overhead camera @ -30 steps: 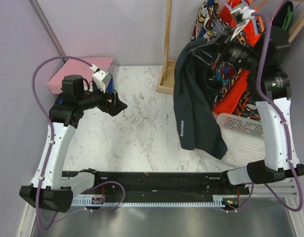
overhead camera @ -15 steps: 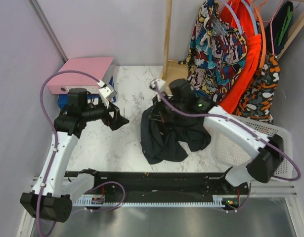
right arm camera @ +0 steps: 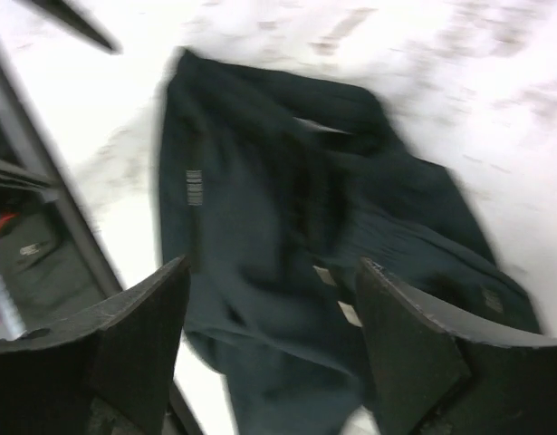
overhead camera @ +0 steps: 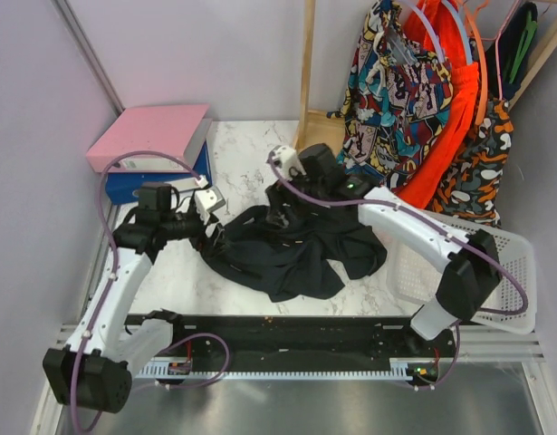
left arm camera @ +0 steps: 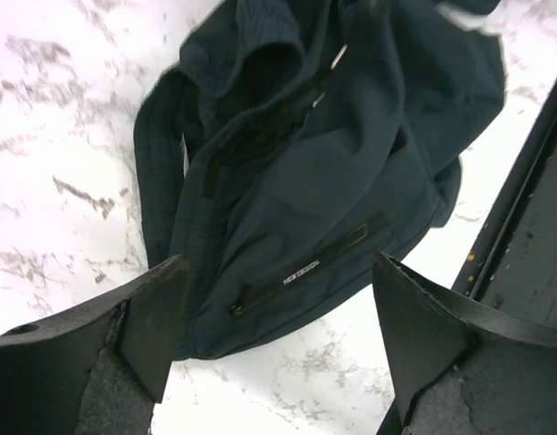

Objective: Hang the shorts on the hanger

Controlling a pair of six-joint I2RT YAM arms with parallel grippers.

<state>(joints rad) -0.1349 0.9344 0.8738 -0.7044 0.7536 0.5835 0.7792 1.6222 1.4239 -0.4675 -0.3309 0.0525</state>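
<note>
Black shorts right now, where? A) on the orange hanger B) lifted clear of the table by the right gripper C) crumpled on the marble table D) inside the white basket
C: the shorts lie in a crumpled heap on the marble table, and both wrist views look down on them resting there.

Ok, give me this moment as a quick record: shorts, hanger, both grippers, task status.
shorts: crumpled heap lying on the marble table, between the two arms
hanger: orange, up among the hanging garments at the back right, apart from the shorts
left gripper: open, low at the left edge of the shorts, holding nothing
right gripper: open, over the shorts, holding nothing
task status: shorts not yet on the hanger
</note>
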